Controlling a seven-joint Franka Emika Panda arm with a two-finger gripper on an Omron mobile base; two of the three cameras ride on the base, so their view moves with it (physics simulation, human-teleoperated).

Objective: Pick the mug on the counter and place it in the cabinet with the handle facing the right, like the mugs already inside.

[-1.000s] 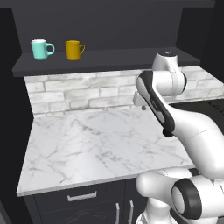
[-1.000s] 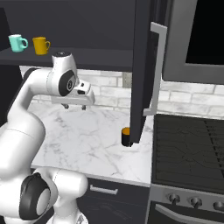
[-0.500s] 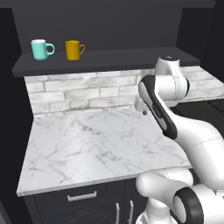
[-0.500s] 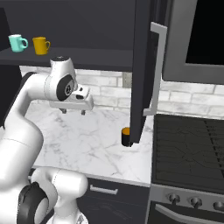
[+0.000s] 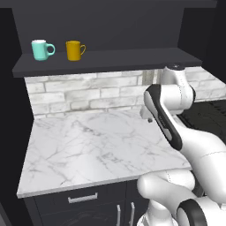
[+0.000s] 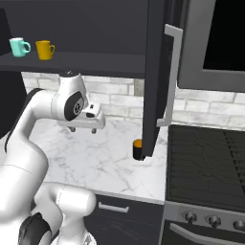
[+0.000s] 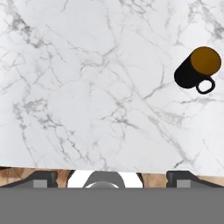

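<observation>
Hovering with fingers spread wide, the gripper [image 6: 82,129] well apart from the mug [image 7: 195,69] standing upright on the counter [image 7: 87,87], handle visible from the hand view.

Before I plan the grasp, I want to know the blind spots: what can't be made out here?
- Mug, right base view: the cabinet door covers most of it, handle included.
- Gripper, right base view: fingers too small for detail, though seen to be open.
- Gripper, left base view: hidden behind the arm.
- Teal mug and yellow mug: too small for detail.
</observation>
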